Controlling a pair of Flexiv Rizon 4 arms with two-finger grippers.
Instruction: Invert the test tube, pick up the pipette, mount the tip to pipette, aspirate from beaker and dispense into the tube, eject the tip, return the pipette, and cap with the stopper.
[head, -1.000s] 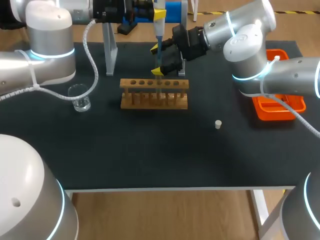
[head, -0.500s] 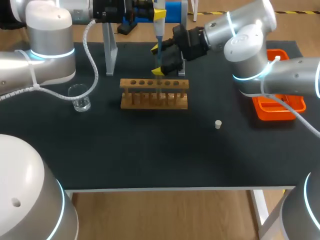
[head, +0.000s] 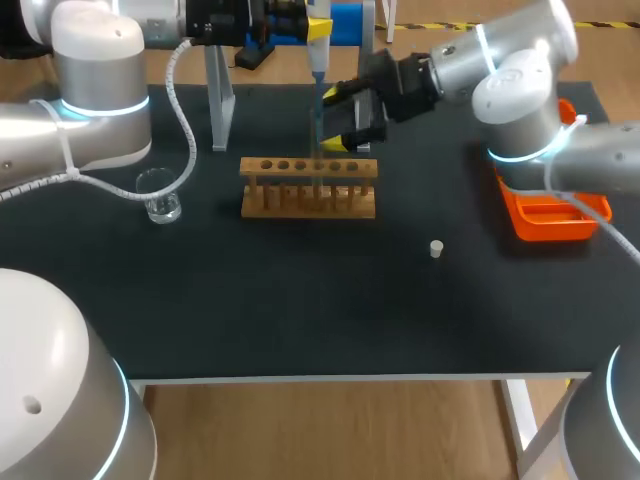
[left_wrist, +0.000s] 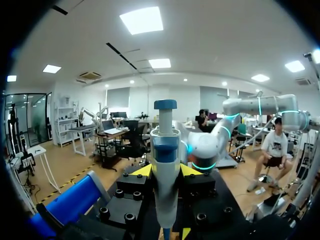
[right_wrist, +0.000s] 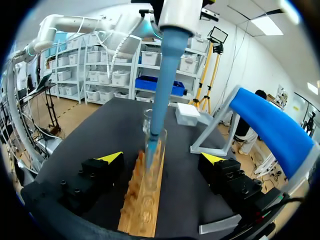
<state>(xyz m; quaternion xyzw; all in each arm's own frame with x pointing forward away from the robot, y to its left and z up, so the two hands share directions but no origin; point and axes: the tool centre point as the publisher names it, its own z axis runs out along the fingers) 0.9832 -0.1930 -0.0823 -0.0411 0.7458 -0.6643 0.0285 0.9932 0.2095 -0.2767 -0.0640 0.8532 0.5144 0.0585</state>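
Observation:
My left gripper (left_wrist: 166, 171) is shut on the blue and white pipette (left_wrist: 165, 165), holding it upright over the wooden rack (head: 308, 188). The pipette's blue tip (right_wrist: 156, 125) reaches down into the clear test tube (right_wrist: 156, 150), which stands upright in the rack (right_wrist: 145, 200). My right gripper (head: 336, 118) is open just behind and to the right of the tube, with the tube ahead of its spread fingers (right_wrist: 110, 157) and nothing touching them. The beaker (head: 160, 195) stands left of the rack. The white stopper (head: 436, 248) lies on the mat to the right front.
The pipette stand (head: 220, 100) with its blue holder (head: 350, 22) rises behind the rack. An orange tray (head: 555, 218) sits at the right edge under my right arm. A white box (right_wrist: 187, 114) lies beyond the rack.
My right gripper has drawn back to the right, away from the tube it flanked before. The left arm and pipette have stayed put.

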